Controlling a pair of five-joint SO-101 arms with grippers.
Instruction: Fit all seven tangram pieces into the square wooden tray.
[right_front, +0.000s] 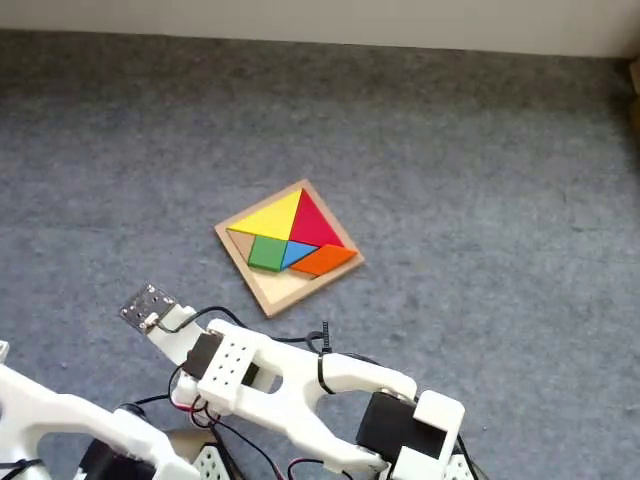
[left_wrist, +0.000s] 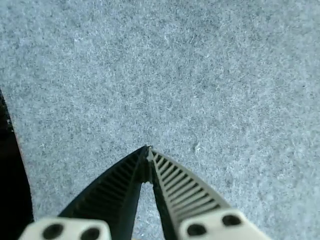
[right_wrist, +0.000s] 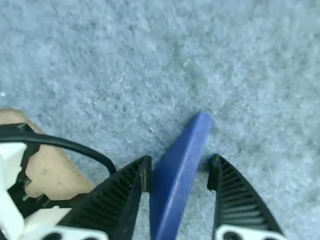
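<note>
One pad of the right gripper is touching the on-edge blue piece, jaws apart — uneven closing is risking toppling it — left gripper is sitting closed.

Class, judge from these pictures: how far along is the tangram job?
Done: the yellow piece, red piece, green piece, light blue piece and orange piece lie in the wooden tray. In hand: a dark blue piece at the right gripper, over carpet. Left: seating it and filling the tray's bare wood.
</note>
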